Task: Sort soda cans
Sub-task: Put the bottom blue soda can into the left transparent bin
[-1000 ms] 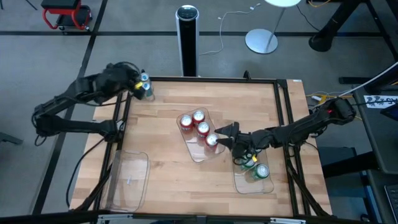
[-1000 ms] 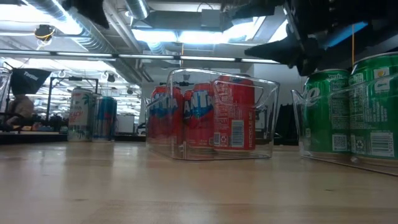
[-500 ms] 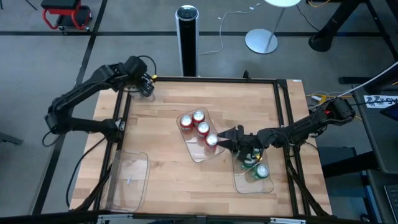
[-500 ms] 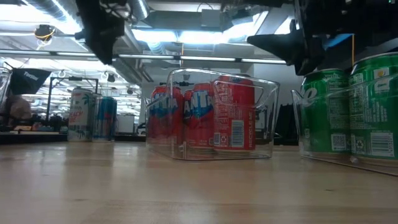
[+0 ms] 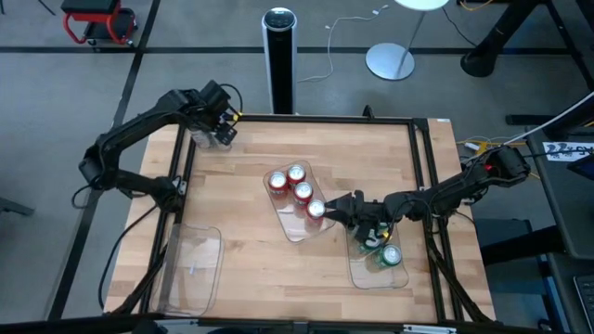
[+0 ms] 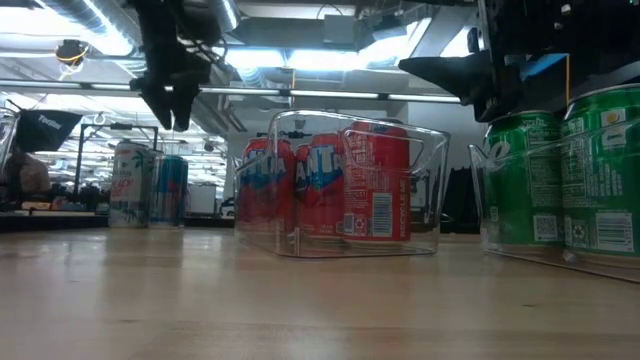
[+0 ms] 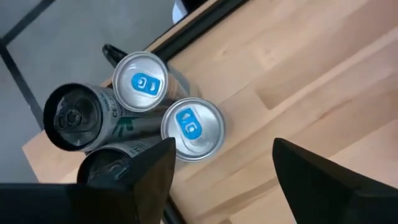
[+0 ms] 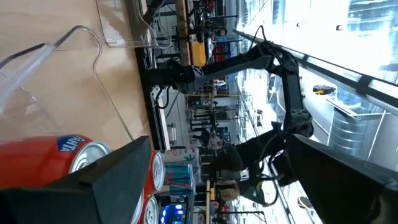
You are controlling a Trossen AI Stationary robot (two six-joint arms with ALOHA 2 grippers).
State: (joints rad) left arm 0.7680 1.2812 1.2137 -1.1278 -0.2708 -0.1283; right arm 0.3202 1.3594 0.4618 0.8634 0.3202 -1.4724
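Observation:
Several silver cans stand in a cluster at the table's far left corner; two show blue tabs [image 7: 140, 82] [image 7: 191, 127], two show dark ends [image 7: 71, 117]. My left gripper [image 7: 222, 149] hangs open above them, pointing steeply down; the low view shows it [image 6: 175, 105] clear of the can tops [image 6: 130, 185]. Four red cans [image 5: 295, 190] stand in a clear tray at the table's middle. Green cans [image 5: 380, 252] stand in a clear tray at the near right. My right gripper [image 5: 342, 204] is open and level, just right of the nearest red can [image 5: 316, 210].
A clear tray [image 5: 193, 269] with nothing in it lies at the near left. A black frame rail [image 5: 316, 119] runs along the far edge beside the silver cans. A tall black-and-silver cylinder [image 5: 279, 57] stands on the floor beyond the table.
My left gripper has come down over the silver cans at the far left corner, tipping from a slant to steeply downward, and has opened. My right gripper has rolled a little where it is, beside the red cans. No can has moved.

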